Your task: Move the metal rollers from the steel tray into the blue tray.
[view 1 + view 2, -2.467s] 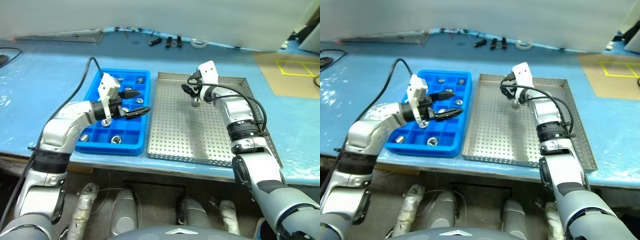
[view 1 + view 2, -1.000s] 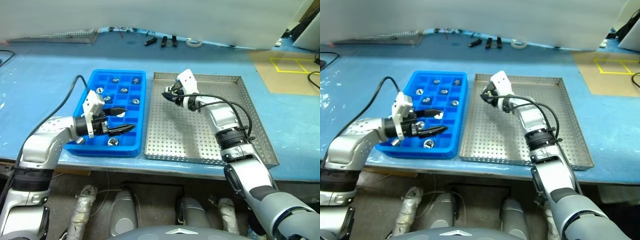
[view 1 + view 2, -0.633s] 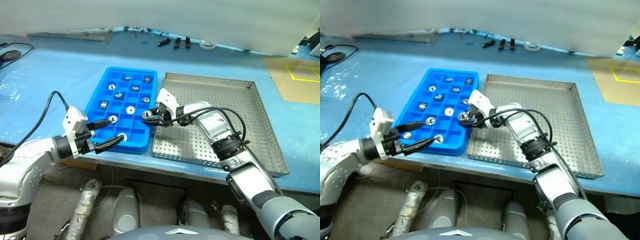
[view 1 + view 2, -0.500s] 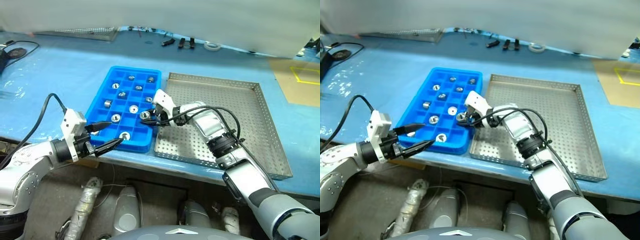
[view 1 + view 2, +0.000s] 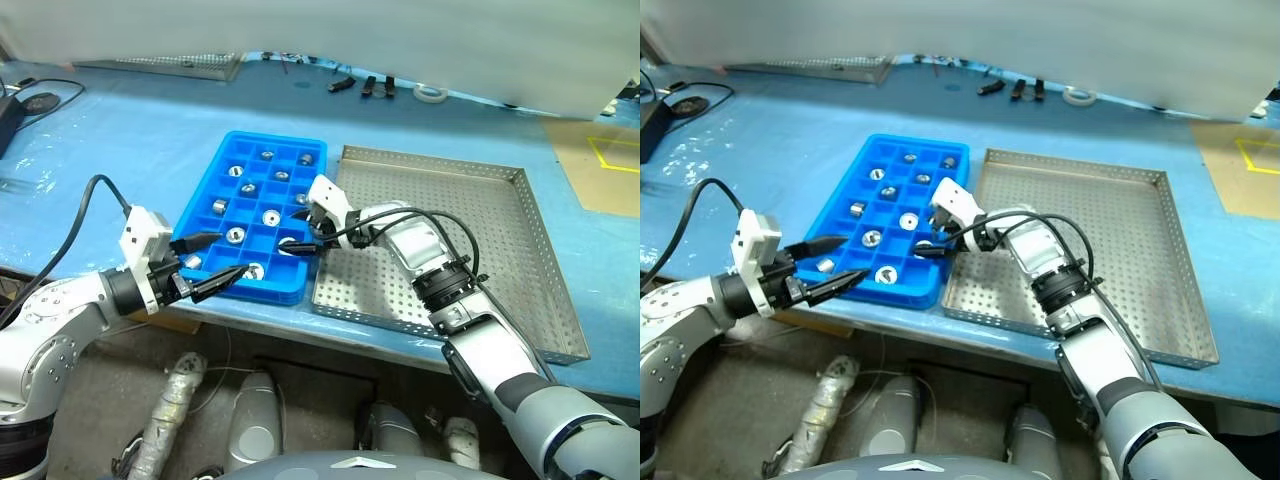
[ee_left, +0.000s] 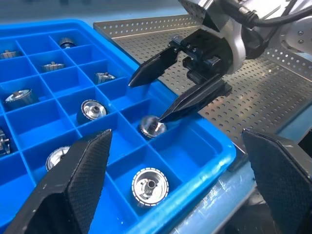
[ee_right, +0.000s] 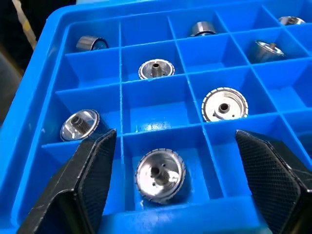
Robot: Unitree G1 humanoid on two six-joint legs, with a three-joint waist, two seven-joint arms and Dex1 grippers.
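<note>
The blue tray [image 5: 195,215] holds several metal rollers [image 5: 268,216] in its square compartments. My right gripper [image 5: 297,232] hangs open over the tray's near right corner, reaching in from the steel tray [image 5: 470,240] beside it. One roller [image 7: 161,175] lies loose in the compartment under its spread fingers, and its rim [image 6: 152,127] sits just below the lower fingertip. My left gripper [image 5: 228,254] stands open and holds nothing at the tray's near left corner, pointing across the tray's front.
A tape roll [image 5: 432,92] and small dark tools [image 5: 365,86] lie along the blue table's far edge. A grey mesh panel [image 5: 180,65] sits far left. A black cable [image 5: 85,200] trails from my left arm. Cardboard with yellow tape [image 5: 600,165] lies right.
My right gripper carried a roller from the steel tray over the blue tray's near right corner, then opened; the roller now lies in a compartment. The left gripper stayed open, drawing slightly back.
</note>
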